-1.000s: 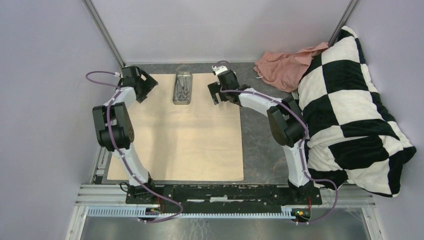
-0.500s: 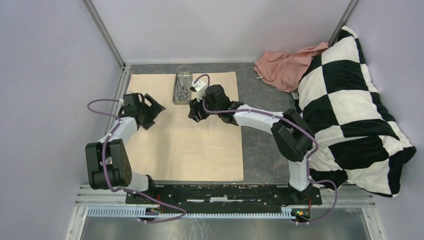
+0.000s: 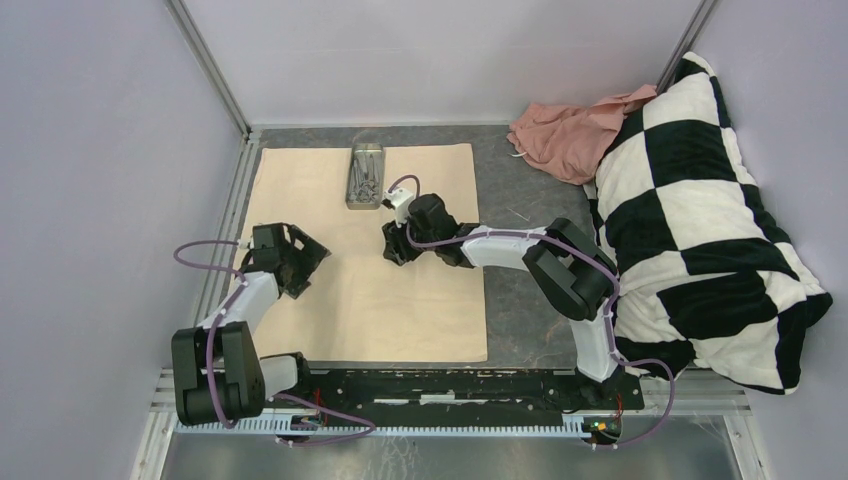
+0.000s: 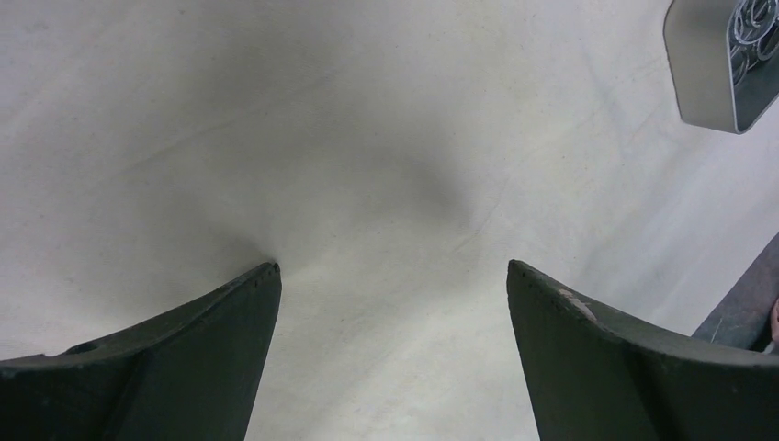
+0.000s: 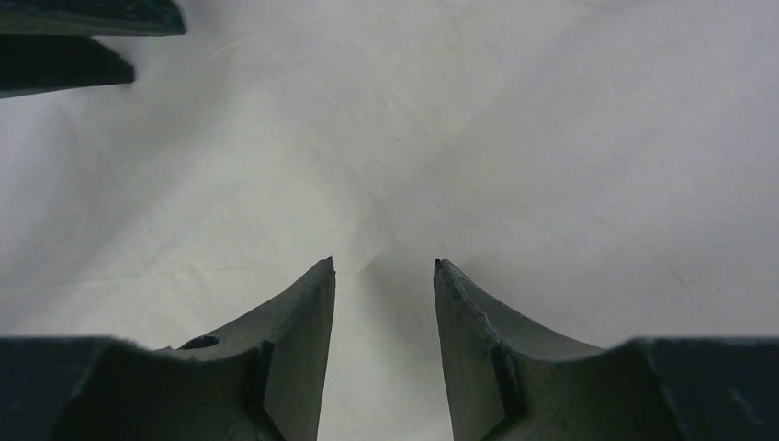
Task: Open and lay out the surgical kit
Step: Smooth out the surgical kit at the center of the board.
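Across the worktop (image 3: pixel 522 300) the cloth wrap (image 3: pixel 370 300) lies flat; left claw (image 4: pixel 393 266) and right claw (image 5: pixel 384 264), spread empty, perhaps skimming, could rumple it.

- In the left wrist view, the picture's corner cuts off most of the steel tray (image 4: pixel 700 73).
- From above, we cannot count its instruments (image 3: pixel 366 180): too small.
- The checkered pillow (image 3: pixel 700 200) hides part of the pink cloth (image 3: pixel 565 130) from us.

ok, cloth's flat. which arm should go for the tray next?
Right, probably. The right pincer hangs open just short of the steel tray; the left pincer, also open, sits farther away, over the left side of the cloth.
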`<act>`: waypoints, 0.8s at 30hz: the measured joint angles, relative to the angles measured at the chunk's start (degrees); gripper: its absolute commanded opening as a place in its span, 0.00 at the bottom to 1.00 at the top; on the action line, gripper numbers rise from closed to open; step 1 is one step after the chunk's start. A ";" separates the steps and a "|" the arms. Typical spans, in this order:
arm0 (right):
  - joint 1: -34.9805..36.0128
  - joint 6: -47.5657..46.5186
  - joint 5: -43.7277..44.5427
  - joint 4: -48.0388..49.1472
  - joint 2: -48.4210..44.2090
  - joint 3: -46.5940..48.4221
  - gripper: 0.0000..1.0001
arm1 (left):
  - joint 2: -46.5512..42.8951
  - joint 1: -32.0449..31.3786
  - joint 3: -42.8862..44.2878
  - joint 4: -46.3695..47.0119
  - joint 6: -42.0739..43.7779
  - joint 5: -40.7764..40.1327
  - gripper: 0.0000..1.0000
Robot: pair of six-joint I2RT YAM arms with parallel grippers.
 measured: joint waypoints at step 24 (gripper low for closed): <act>-5.38 3.06 15.93 -0.26 6.16 4.11 0.51 | -17.33 -0.15 -6.62 -12.85 -5.84 -8.68 1.00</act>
